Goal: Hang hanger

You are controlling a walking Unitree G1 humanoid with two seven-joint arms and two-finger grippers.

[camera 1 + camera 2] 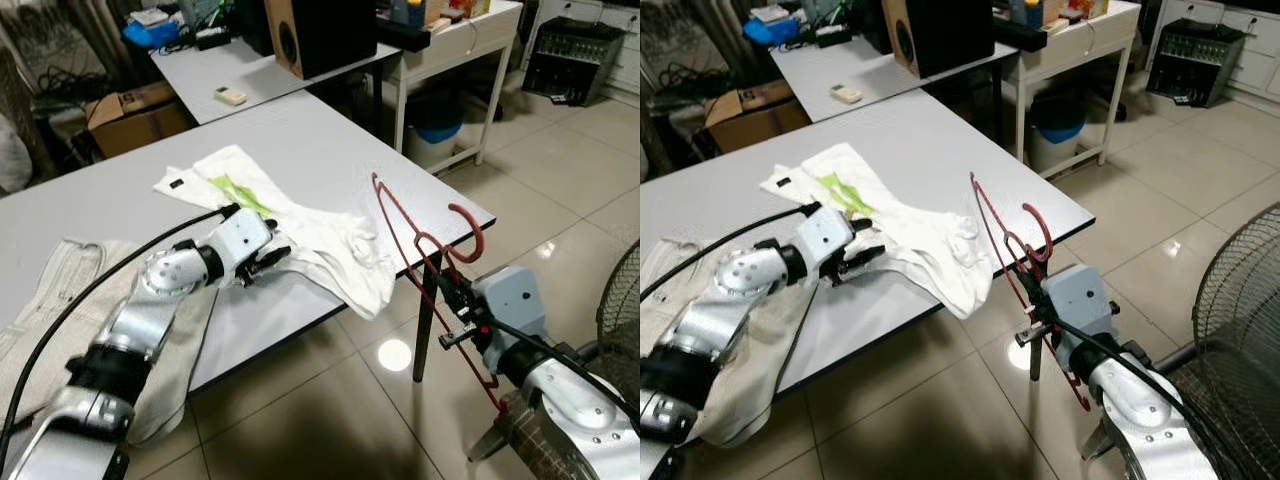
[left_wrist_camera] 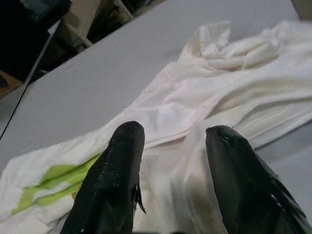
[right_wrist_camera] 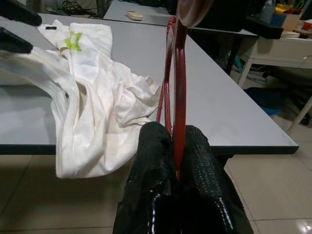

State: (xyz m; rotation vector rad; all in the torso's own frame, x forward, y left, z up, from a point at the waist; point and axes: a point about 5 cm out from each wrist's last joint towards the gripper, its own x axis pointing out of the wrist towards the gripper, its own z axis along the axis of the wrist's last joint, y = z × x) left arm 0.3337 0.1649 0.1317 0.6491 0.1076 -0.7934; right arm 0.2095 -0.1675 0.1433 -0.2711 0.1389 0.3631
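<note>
1. The red hanger (image 1: 425,262) stands upright off the near corner of the grey table (image 1: 330,140), held in the air beside the table's edge; its hook curls up on the side away from the table
2. The right gripper (image 3: 176,141) has its two black fingers pressed together on the hanger's thin frame, pinching it near the neck under the hook, with the rest of the frame reaching above and below the grip
3. The left gripper (image 2: 170,146) rests on the table over the white garment (image 1: 300,235), fingers spread apart with cloth lying between them, nothing pinched
4. The garment lies crumpled on the table just beside the hanger, one end drooping over the table's edge
5. The hanger looks light, thin and stiff, probably smooth, so it may swivel in a narrow pinch; a hold close to the neck under the hook likely steadies it
6. The garment is soft and limp; it will sag and slide, so the collar or shoulder seam seems the place to take it
</note>
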